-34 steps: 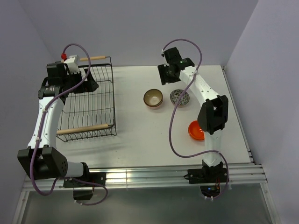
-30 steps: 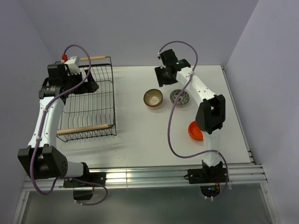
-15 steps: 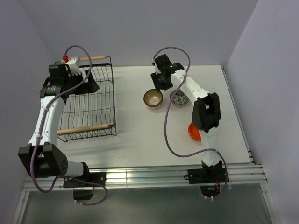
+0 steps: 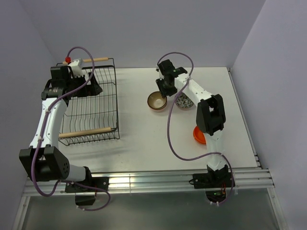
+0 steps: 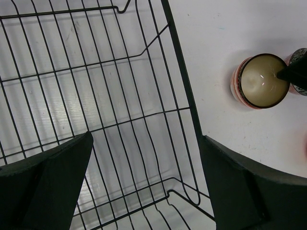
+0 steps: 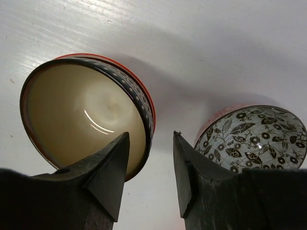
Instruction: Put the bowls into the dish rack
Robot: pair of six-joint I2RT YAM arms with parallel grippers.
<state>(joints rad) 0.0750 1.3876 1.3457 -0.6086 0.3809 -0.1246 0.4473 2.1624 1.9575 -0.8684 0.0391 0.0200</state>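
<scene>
The black wire dish rack [image 4: 91, 103] with wooden rod handles stands at the left and holds no bowls. My left gripper [image 4: 88, 87] hangs open over its far end, and its wires fill the left wrist view [image 5: 120, 96]. The tan-inside bowl [image 4: 157, 101] with a dark dotted band and red outside sits mid-table. My right gripper [image 6: 151, 136] is open and straddles that bowl's [image 6: 81, 115] right rim, one finger over the inside and one outside. The grey leaf-patterned bowl [image 6: 254, 136] with a pinkish outside sits just right of it. The orange bowl [image 4: 199, 135] lies nearer, half hidden by the right arm.
The tan bowl [image 5: 261, 80] also shows in the left wrist view, right of the rack's side wall [image 5: 184, 91]. The two far bowls stand close together with a narrow gap of white table between them. Walls enclose the table at the back and both sides.
My right gripper has swung left and down from behind the grey bowl to the tan bowl's right rim. The left arm has barely moved.
</scene>
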